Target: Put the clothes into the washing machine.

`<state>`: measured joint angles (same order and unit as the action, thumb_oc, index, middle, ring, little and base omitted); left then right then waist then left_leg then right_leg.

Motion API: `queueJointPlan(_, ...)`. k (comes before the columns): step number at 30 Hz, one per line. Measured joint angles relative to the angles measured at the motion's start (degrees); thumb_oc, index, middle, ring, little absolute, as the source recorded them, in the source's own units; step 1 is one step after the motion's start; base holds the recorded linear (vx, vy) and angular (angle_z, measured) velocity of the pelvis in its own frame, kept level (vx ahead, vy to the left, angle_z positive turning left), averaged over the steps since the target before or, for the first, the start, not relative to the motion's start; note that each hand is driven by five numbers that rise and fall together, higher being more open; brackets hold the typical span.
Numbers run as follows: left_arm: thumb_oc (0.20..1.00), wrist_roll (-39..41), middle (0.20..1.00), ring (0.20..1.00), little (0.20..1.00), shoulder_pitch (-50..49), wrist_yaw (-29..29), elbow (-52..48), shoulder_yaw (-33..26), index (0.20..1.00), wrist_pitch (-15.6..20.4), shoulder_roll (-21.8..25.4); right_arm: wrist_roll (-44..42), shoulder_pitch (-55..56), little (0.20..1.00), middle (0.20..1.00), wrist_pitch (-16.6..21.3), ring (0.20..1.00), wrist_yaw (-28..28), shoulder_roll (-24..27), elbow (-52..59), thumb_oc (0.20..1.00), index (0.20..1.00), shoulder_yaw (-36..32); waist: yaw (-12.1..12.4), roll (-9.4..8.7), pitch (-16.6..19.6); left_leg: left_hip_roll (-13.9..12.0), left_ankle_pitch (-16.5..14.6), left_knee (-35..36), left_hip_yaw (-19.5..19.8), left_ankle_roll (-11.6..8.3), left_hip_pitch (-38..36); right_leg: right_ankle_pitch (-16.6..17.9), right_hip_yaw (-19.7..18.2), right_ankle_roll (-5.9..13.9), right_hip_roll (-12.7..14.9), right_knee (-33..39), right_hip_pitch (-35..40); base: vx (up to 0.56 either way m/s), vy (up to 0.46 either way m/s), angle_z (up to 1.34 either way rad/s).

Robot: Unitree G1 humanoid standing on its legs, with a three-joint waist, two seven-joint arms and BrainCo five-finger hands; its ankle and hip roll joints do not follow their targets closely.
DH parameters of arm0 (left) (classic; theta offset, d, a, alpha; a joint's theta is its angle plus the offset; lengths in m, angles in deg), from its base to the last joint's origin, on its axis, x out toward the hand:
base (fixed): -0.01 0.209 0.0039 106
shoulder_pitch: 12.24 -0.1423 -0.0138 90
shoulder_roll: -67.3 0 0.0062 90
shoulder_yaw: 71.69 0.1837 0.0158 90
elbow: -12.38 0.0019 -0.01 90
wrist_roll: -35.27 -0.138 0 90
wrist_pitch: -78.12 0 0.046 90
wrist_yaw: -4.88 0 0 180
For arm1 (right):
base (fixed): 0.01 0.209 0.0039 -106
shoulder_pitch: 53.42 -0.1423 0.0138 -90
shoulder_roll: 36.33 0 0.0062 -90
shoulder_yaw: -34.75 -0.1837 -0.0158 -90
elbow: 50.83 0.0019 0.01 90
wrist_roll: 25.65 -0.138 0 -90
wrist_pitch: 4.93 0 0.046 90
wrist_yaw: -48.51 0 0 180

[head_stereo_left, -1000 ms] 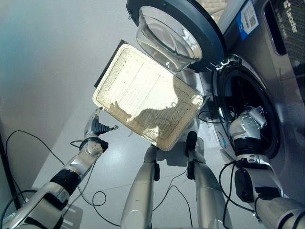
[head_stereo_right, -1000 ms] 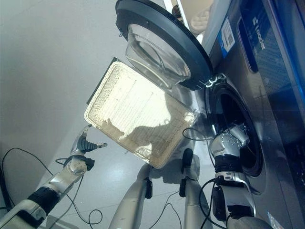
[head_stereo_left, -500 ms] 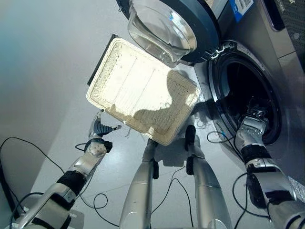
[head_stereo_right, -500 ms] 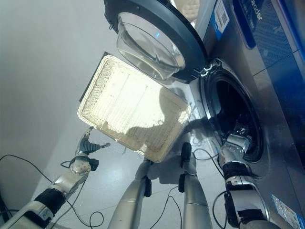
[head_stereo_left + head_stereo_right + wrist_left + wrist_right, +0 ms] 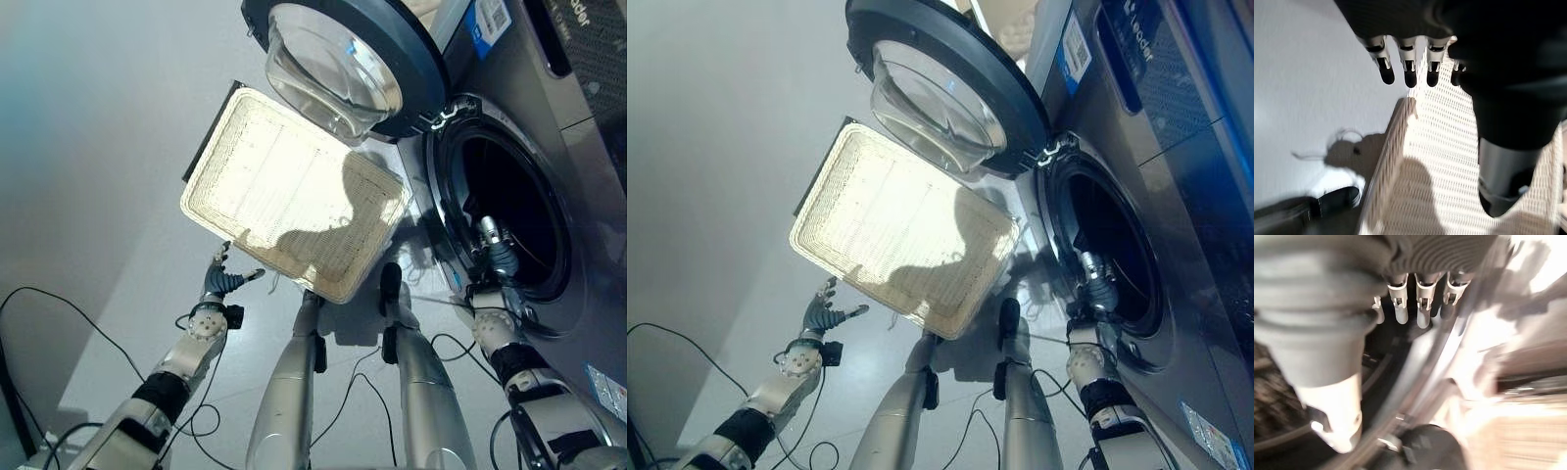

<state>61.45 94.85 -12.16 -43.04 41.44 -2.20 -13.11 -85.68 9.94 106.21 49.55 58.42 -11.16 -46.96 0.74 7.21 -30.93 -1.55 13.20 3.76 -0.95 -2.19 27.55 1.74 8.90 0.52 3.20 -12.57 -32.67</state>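
Observation:
The washing machine [image 5: 588, 147] stands on the right with its round door [image 5: 343, 59] swung open and its drum opening [image 5: 509, 206] dark; I see no clothes in it. A cream woven basket [image 5: 294, 206] lies on the floor beside it and looks bare inside. My left hand [image 5: 223, 284] hovers open just off the basket's near edge, fingers [image 5: 1408, 68] straight over the basket rim [image 5: 1388, 156]. My right hand [image 5: 495, 257] is open at the lower rim of the drum opening, holding nothing, fingers [image 5: 1420, 308] straight toward the dark drum [image 5: 1283, 382].
Grey floor [image 5: 98, 147] spreads out to the left of the basket. The open door hangs over the basket's far corner. The machine's front panel [image 5: 1176, 88] fills the right side.
My right hand has drawn back out of the drum to its lower front rim. My left hand has shifted nearer the basket's near edge. The head camera has moved as well.

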Motion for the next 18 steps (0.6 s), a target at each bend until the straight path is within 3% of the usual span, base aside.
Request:
queueJointPlan(6, 1.0, 4.46, 1.0, 1.0, 1.0, -3.65, 5.7, 7.31, -5.47, 1.0, 2.28, -4.37, 13.99, 4.32, 1.0, 1.0, -2.99, 1.0, -2.22, -0.38, -3.86, 1.0, 1.0, 3.49, 0.02, -0.36, 0.13, -0.07, -0.04, 1.21, 0.96, -0.04, -5.85, 0.15, 0.71, 0.14, -0.17, 2.6, 6.92, -0.04, 0.077, 0.06)
queueJointPlan(11, 1.0, 5.4, 1.0, 1.0, 1.0, -6.37, 9.7, 10.53, -7.42, 1.0, 3.37, -4.93, 18.77, 5.97, 1.0, 1.0, -4.14, 1.0, -3.68, -0.8, -6.82, 1.0, 1.0, 3.68, 0.19, -1.09, 0.71, -0.22, -0.51, 1.21, 1.18, -0.32, -9.79, 0.53, 0.99, 0.36, -0.35, 4.71, 12.01, 0.0, 0.048, 0.04)
queueJointPlan(13, 1.0, 7.29, 1.0, 1.0, 1.0, -7.43, 13.73, 15.15, -10.79, 1.0, 3.41, -7.42, 22.79, 7.67, 1.0, 1.0, -5.21, 1.0, -4.45, -1.72, -11.9, 1.0, 1.0, 3.69, 0.27, -1.41, 0.99, -0.33, -1.67, 1.27, 1.44, -0.42, -15.25, 0.57, 1.27, 0.55, -0.41, 7.09, 18.78, 0.07, 0.043, 0.08)
queueJointPlan(18, 1.0, 6.41, 1.0, 1.0, 1.0, -13.97, 19.34, 20.12, -10.95, 1.0, 2.95, -7.46, 29.43, 15.05, 1.0, 1.0, -6.44, 1.0, -6.66, -3.34, -13.98, 1.0, 1.0, 4.15, 0.28, -3.91, 10.36, -0.51, -3.93, 1.3, 1.34, -0.49, -18.65, 1.29, 1.78, 0.82, -0.99, 12.31, 24.81, 0.09, 0.003, 0.03)
